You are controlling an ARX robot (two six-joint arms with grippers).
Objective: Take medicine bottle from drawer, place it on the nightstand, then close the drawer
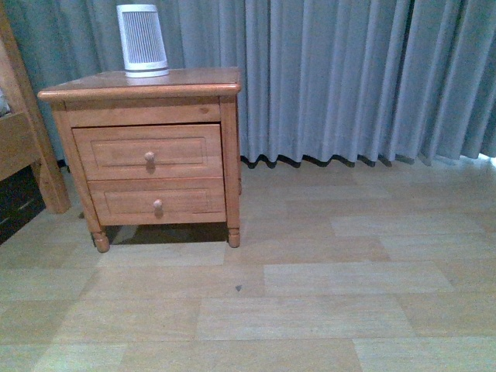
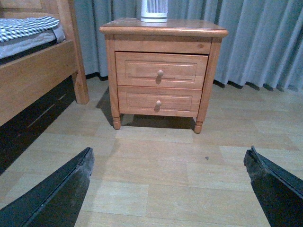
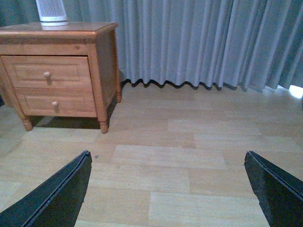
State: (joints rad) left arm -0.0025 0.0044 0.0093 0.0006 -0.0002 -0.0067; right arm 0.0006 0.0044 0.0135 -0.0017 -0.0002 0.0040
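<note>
The orange-brown nightstand (image 1: 139, 89) stands at the left against grey curtains; it also shows in the left wrist view (image 2: 161, 28) and the right wrist view (image 3: 61, 30). Its upper drawer (image 1: 147, 151) is shut, with a round knob (image 1: 149, 156); the drawer also shows in the left wrist view (image 2: 161, 70) and the right wrist view (image 3: 46, 72). The medicine bottle is hidden. My left gripper (image 2: 168, 163) is open and empty, well back from the nightstand above the floor. My right gripper (image 3: 165, 165) is open and empty, off to the right. Neither arm shows in the front view.
A tall white ribbed tower device (image 1: 142, 40) stands on the nightstand top. The lower drawer (image 1: 157, 201) is shut. A wooden bed frame (image 2: 33, 75) with checked bedding stands left of the nightstand. Pale wood floor (image 1: 310, 294) spreads in front.
</note>
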